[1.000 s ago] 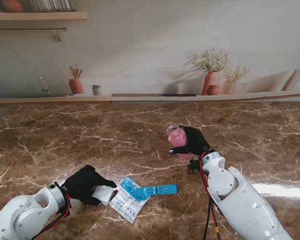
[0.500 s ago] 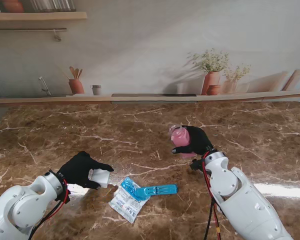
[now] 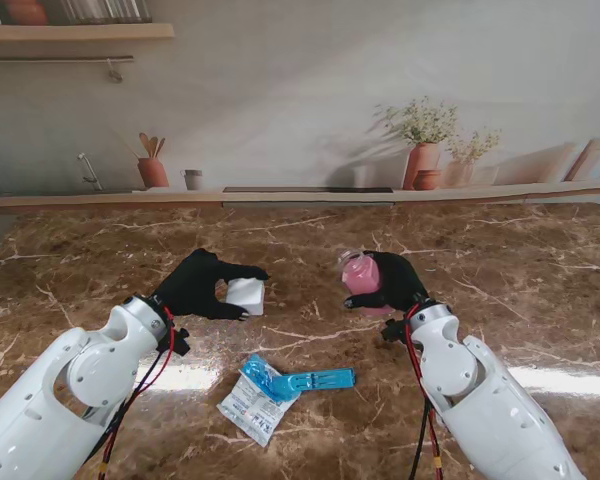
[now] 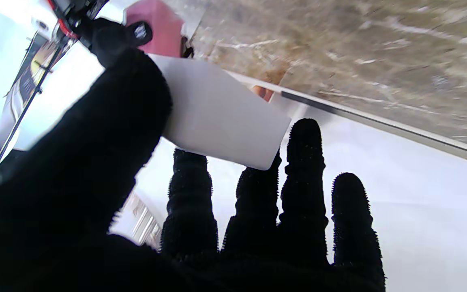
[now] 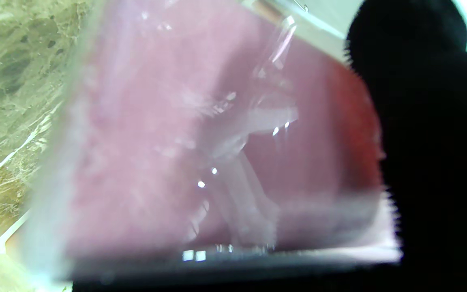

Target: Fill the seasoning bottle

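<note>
My right hand [image 3: 392,281] is shut on a clear seasoning bottle [image 3: 359,275] holding pink powder, right of the table's middle; its mouth points away from me. The same bottle [image 5: 217,142] fills the right wrist view as a pink blur beside my black thumb. My left hand [image 3: 200,284] is shut on a small white box-like container [image 3: 246,296], held above the table to the left of the bottle. In the left wrist view the white container [image 4: 221,117] sits between thumb and fingers [image 4: 304,170], with the pink bottle [image 4: 158,26] beyond it.
A blue-and-white seasoning packet [image 3: 255,398] with a blue strip [image 3: 320,380] lies on the brown marble table [image 3: 100,270], nearer to me, between the arms. A shelf with pots and plants [image 3: 420,160] runs along the far wall.
My left hand has lifted the white container and carried it away from me and rightwards, toward the bottle. The right hand has stayed almost still, turning the bottle slightly.
</note>
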Tool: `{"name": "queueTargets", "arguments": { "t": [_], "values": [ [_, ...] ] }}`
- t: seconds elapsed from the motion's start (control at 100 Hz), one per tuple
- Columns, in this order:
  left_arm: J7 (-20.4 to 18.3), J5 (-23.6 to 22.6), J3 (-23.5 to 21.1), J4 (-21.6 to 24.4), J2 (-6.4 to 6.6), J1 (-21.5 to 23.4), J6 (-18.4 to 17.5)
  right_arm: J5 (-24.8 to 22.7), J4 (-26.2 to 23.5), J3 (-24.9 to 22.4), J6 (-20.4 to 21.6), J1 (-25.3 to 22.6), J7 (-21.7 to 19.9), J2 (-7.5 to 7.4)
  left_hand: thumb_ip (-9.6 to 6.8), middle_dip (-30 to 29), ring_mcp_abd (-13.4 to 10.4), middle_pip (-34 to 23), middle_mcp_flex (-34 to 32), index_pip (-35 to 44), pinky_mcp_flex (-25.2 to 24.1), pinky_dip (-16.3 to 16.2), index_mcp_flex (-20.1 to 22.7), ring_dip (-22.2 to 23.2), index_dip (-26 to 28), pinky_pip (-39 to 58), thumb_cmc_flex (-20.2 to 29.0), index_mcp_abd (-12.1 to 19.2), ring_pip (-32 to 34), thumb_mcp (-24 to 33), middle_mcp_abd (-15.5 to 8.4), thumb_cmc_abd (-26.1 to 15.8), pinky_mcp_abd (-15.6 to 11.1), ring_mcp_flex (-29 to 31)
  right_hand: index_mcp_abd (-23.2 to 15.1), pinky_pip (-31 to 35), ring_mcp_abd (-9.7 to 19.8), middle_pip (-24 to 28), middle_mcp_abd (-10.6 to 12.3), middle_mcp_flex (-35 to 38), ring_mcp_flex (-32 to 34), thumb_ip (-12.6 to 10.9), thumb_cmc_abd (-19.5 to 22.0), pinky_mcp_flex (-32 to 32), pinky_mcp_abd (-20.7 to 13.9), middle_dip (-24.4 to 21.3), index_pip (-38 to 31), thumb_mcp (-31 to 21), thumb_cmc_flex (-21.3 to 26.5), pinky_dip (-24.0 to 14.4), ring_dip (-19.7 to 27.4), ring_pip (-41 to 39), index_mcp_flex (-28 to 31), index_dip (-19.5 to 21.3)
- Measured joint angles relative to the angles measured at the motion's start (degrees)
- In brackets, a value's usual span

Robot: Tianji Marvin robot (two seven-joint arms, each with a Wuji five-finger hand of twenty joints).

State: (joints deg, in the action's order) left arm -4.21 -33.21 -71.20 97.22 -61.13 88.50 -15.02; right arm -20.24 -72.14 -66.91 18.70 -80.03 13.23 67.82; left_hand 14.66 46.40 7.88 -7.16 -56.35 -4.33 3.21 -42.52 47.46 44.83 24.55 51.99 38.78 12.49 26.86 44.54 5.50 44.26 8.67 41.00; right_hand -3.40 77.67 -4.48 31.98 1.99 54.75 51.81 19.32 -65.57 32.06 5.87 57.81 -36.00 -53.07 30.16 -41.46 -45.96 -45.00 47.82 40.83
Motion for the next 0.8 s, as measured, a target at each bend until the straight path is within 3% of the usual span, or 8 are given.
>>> {"name": "queueTargets", "arguments": {
  "t": [0.11,0.18,0.38,0.8],
  "values": [
    [0.6,3.6,3.4,0.0,-0.66,-3.0,2.5,-0.1,-0.6,0.0,0.0,-0.4,0.1,0.00,0.00,0.0,0.0,0.0,-0.1,0.0,0.2,0.0,0.1,0.0,0.0,0.0,0.0,0.0,0.0,0.0,0.1,0.0,0.1,0.0,0.0,0.0,0.0,0.0,0.0,0.0,0.0,0.0,0.0,0.0,0.0,0.0,0.0,0.1,0.0,-0.1,0.0,0.0,0.0,-0.2],
    [0.9,4.0,5.1,0.0,-1.07,-4.8,3.4,-0.1,-0.9,0.0,0.0,-0.6,0.1,0.00,0.00,0.0,0.0,0.1,-1.0,0.0,0.5,-0.1,0.2,0.0,0.0,0.1,0.0,0.0,0.0,0.0,1.4,0.0,0.3,0.0,0.0,0.0,0.0,0.0,0.0,0.0,0.0,0.0,0.0,0.0,0.0,0.0,0.0,0.1,0.0,-0.6,0.0,-0.2,0.1,-0.2],
    [3.9,7.3,10.3,-0.8,-2.33,-9.8,5.7,0.1,-1.3,0.4,0.1,-0.8,-0.3,-0.13,0.00,0.0,0.0,0.1,-1.1,0.0,0.5,-0.1,0.2,0.1,0.0,0.1,0.0,0.0,0.6,0.0,1.4,0.0,0.5,0.1,0.0,0.0,0.0,0.2,0.0,0.0,0.0,0.0,0.0,0.0,0.0,0.0,0.0,0.2,0.0,-0.7,0.0,-0.4,0.4,-0.4],
    [8.3,10.9,18.5,-6.2,-5.50,-17.9,7.4,0.6,-4.6,0.2,1.2,-2.4,-0.9,-0.30,0.00,0.0,0.1,0.1,-1.1,0.0,0.5,-0.1,0.2,0.2,0.0,0.2,0.0,0.0,0.6,0.0,1.4,0.0,0.6,0.1,0.2,0.0,0.0,0.5,0.0,0.1,0.0,0.0,0.0,0.4,0.0,0.0,0.0,0.2,0.0,-0.8,0.0,-0.7,0.5,-0.4]
  ]
}}
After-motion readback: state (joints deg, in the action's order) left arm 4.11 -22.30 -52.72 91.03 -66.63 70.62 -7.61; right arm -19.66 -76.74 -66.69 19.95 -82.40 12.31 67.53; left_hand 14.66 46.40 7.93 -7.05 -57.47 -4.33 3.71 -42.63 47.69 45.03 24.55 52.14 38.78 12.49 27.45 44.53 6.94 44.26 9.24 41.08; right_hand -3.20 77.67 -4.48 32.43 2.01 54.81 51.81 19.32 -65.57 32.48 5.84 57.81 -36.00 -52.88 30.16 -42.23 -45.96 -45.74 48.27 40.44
